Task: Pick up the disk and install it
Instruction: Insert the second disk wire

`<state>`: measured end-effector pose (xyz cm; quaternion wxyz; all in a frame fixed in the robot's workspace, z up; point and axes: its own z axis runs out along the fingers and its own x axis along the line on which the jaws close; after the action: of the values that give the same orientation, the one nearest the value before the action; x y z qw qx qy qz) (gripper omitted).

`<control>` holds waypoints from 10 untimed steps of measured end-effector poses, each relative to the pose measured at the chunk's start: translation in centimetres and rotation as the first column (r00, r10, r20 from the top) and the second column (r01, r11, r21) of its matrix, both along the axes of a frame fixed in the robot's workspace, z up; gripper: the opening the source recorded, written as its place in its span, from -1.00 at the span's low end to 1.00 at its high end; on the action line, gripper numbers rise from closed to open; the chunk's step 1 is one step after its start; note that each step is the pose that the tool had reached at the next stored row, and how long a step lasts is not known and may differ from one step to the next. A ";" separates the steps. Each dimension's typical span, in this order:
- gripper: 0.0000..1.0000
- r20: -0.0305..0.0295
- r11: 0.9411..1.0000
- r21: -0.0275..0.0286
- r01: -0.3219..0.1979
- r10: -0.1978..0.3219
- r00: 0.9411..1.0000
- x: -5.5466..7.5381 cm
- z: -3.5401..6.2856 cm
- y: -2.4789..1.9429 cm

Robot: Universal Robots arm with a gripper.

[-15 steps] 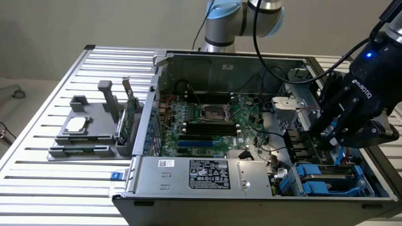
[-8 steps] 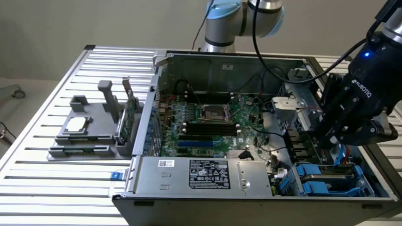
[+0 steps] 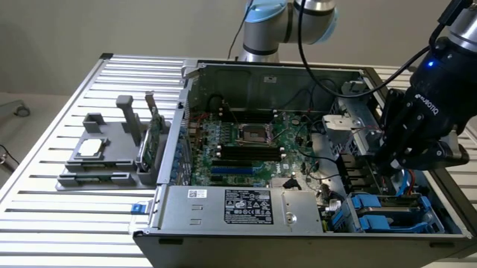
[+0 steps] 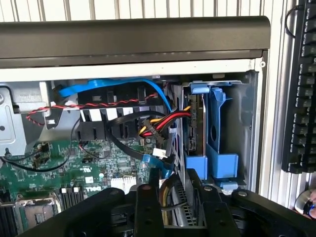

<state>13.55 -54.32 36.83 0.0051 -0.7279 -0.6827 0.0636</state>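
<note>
Over the open computer case [image 3: 223, 78], the hand [image 3: 395, 162] is hovering just behind the blue-framed disk [image 4: 197, 123] standing on edge; fingers partly closed.

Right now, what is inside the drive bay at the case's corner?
Blue plastic carriers stand in the drive bay, with a dark drive edge between them. The gripper is behind the bay.

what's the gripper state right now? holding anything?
Gripper: down inside the open computer case, behind the blue drive bay; partly closed; cannot tell whether it holds anything.
</note>
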 end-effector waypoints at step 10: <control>-0.52 0.025 1.000 -0.017 0.001 0.000 1.000 -0.2 -0.01 0.37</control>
<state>13.40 -53.95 36.82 -0.0096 -0.7288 -0.6819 0.0605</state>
